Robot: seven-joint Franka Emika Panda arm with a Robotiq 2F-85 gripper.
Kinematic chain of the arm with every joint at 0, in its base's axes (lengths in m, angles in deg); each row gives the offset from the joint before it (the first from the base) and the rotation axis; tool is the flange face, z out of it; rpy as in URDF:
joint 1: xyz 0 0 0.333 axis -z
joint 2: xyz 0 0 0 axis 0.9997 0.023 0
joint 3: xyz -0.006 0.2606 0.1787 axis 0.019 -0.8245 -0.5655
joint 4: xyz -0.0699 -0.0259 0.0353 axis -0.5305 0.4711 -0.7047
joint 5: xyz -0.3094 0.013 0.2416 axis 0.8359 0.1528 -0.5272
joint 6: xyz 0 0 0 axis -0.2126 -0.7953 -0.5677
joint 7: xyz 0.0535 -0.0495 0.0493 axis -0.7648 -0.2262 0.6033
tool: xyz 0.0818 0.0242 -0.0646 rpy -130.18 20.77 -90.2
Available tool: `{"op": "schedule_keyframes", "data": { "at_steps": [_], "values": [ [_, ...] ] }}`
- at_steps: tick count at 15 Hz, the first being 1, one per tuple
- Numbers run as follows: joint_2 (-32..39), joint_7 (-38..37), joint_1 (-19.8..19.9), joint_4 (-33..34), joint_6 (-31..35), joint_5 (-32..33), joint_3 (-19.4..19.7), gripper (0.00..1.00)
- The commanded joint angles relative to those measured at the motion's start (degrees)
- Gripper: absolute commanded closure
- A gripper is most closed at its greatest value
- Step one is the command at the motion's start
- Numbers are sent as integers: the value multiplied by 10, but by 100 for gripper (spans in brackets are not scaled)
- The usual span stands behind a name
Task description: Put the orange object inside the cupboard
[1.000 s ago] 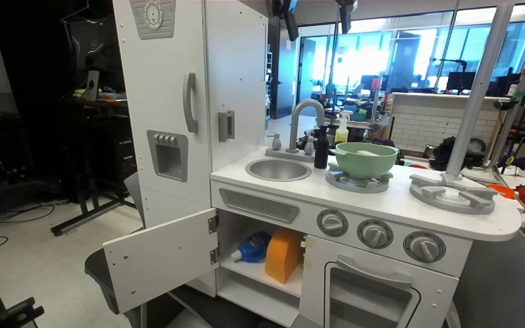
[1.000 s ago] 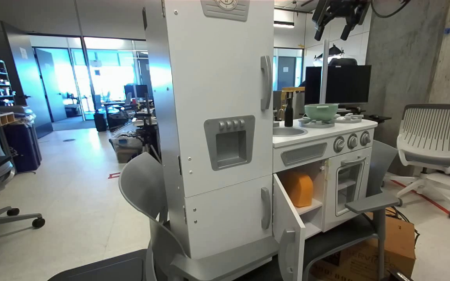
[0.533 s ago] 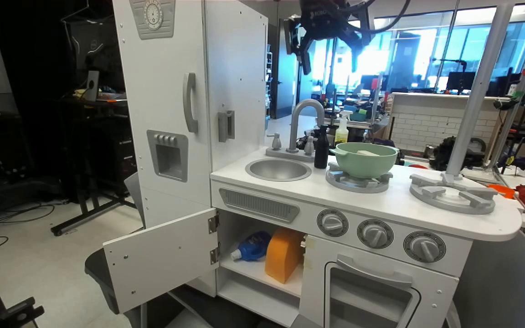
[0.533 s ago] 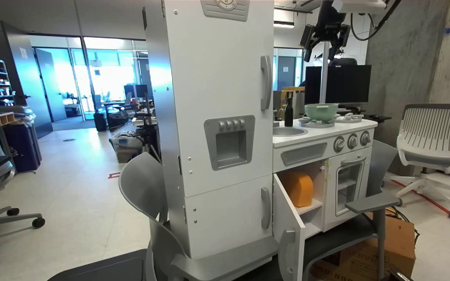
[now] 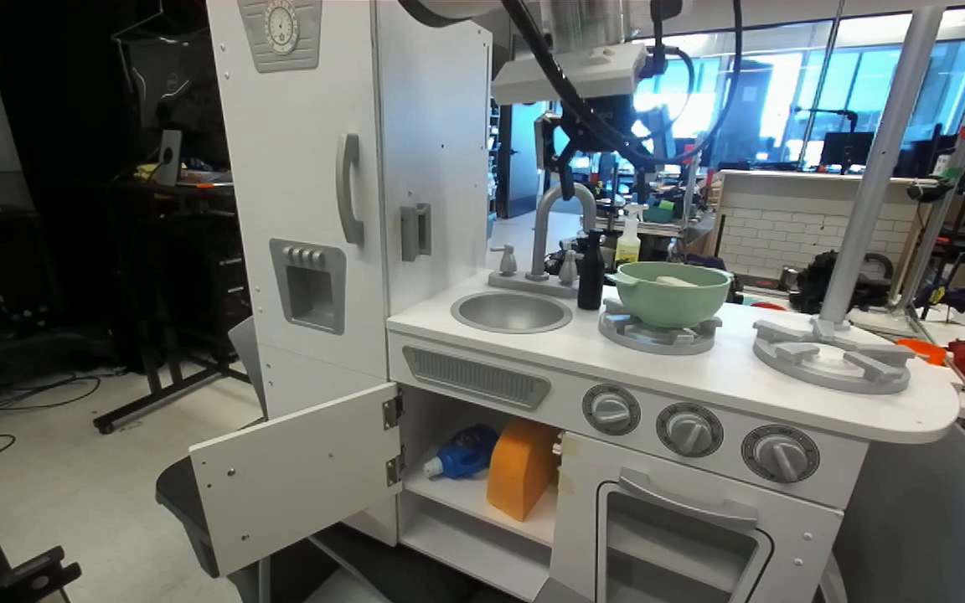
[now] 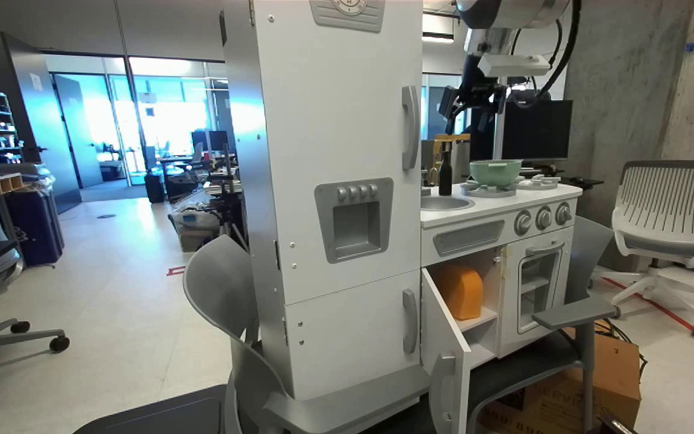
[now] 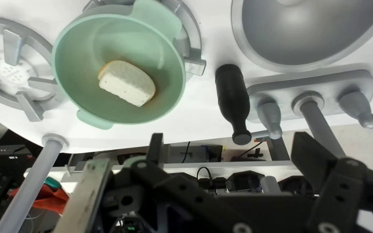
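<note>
Pincer (image 5: 604, 186) lower than half a second ago, jaws wide apart, gripping nothing. Orange block (image 5: 520, 471) inside cupboard (image 5: 466, 540), blue bottle (image 5: 467, 452) lying just beside it.

Orange object (image 6: 465, 293) in cupboard (image 6: 490, 286) (open)

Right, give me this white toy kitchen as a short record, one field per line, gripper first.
gripper: black two-fingered gripper, open, holding nothing, higher than the white countertop
cupboard: white boxy lower cupboard, its flat white hinged door standing open
target: bright orange round-topped block, already inside on the inner shelf
beside target: glossy blue plastic bottle, on its side, contact unclear
stove: round pale green bowl on a grey burner, cream-coloured block inside
sink area: slim black bottle, upright between the bowl and the round grey sink
</note>
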Motion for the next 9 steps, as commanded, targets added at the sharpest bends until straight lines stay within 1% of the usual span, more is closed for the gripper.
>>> {"op": "schedule_keyframes", "data": {
  "at_steps": [1, 6, 7, 8, 9],
  "values": [
    [94, 11, -12, 138, -48, -11, 9, 0],
    [175, 13, -14, 249, -85, -16, 4, 0],
    [182, 12, -15, 258, -87, -16, 4, 0],
    [187, 10, -10, 263, -83, -7, -7, 0],
    [191, 10, -10, 267, -82, -7, -8, 0]
  ]
}}
